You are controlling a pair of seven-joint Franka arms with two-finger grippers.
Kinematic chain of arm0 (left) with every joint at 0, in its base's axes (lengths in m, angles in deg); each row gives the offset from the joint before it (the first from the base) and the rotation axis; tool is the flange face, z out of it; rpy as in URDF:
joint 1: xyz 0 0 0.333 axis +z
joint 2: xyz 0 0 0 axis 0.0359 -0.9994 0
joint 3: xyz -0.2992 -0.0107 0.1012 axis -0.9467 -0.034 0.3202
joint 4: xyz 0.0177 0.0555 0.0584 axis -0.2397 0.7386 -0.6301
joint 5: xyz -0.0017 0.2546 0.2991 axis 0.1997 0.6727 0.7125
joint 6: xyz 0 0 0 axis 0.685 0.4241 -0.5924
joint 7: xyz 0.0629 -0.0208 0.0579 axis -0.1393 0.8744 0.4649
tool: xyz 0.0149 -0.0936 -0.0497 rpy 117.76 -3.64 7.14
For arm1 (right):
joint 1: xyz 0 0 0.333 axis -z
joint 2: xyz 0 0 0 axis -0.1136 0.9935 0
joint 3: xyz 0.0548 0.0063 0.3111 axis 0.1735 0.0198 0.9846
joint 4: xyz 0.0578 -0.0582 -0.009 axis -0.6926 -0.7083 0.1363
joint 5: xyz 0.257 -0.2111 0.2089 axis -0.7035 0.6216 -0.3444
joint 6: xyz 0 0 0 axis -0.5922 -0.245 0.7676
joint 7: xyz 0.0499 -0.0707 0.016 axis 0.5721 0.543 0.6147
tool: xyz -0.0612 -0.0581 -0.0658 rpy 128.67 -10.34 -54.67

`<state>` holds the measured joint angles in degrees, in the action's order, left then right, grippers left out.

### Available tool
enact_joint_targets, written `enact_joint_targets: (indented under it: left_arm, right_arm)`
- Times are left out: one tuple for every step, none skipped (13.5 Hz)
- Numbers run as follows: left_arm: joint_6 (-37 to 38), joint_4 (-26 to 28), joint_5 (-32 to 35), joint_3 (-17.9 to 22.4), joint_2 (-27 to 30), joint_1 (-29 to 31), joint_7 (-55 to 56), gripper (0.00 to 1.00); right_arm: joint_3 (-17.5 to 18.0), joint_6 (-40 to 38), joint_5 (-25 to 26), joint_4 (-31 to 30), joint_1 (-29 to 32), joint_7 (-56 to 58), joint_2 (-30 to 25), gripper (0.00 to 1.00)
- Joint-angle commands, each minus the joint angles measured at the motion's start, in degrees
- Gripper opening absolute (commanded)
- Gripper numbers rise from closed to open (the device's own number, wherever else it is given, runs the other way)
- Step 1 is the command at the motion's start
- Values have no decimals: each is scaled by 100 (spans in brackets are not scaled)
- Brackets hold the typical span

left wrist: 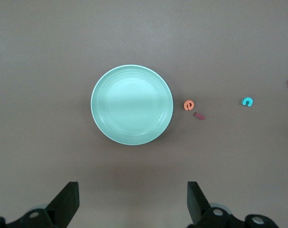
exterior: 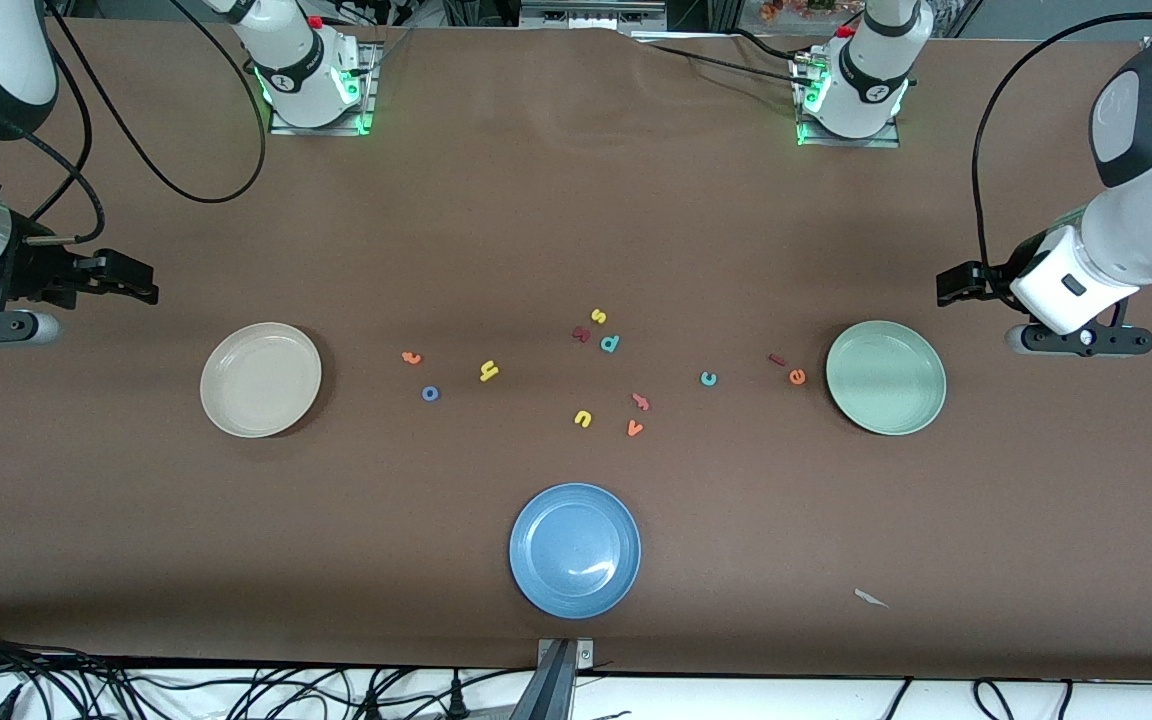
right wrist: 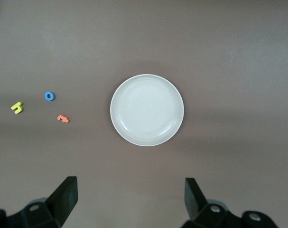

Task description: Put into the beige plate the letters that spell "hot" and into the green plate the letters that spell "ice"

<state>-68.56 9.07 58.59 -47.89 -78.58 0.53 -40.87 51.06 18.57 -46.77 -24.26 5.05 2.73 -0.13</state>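
The beige plate point(exterior: 261, 380) point(right wrist: 147, 109) lies toward the right arm's end, with the orange t point(exterior: 412, 357) point(right wrist: 63, 118), blue o point(exterior: 430, 394) point(right wrist: 49, 96) and yellow h point(exterior: 488, 371) point(right wrist: 17, 107) beside it. At the left arm's end lies the green plate point(exterior: 885, 377) point(left wrist: 132, 104). Close by it are the orange e point(exterior: 797, 376) point(left wrist: 188, 105) and dark red i point(exterior: 777, 359) point(left wrist: 199, 115); the teal c point(exterior: 708, 378) point(left wrist: 247, 101) is a little farther off. My right gripper point(exterior: 141, 282) point(right wrist: 131, 197) hangs open and empty, high over the table's end by the beige plate. My left gripper point(exterior: 948, 286) point(left wrist: 133, 199) hangs likewise by the green plate.
A blue plate point(exterior: 575, 550) sits near the front edge at mid-table. In the middle lie a yellow s point(exterior: 598, 316), a chunky dark red letter point(exterior: 581, 333), a teal p point(exterior: 610, 343), a yellow u point(exterior: 582, 418), an orange v point(exterior: 635, 428) and another small orange letter point(exterior: 641, 401).
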Motion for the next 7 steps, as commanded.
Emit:
enact_joint_targets:
  left_arm:
    - [-93,65,-61,-31,31,-4,67,100]
    - [-101,65,-61,-31,31,-4,67,100]
    - [-101,65,-61,-31,31,-4,67,100]
    - [-110,65,-61,-31,31,-4,67,100]
    - [-110,65,-61,-31,31,-4,67,100]
    - [-110,65,-61,-31,31,-4,67,100]
    - [-119,65,-61,-31,14,-4,67,100]
  right_arm:
    - [-19,-137,-114,93,25,99,-18,100]
    - [-19,-128,-105,93,25,99,-18,100]
    - [-19,-128,-105,93,16,99,-18,100]
    - [-19,-128,-105,93,25,99,-18,100]
    - [-19,-128,-105,84,25,99,-18,100]
    - [-19,-128,-105,84,25,99,-18,100]
    - [-19,-128,-105,84,25,99,-18,100]
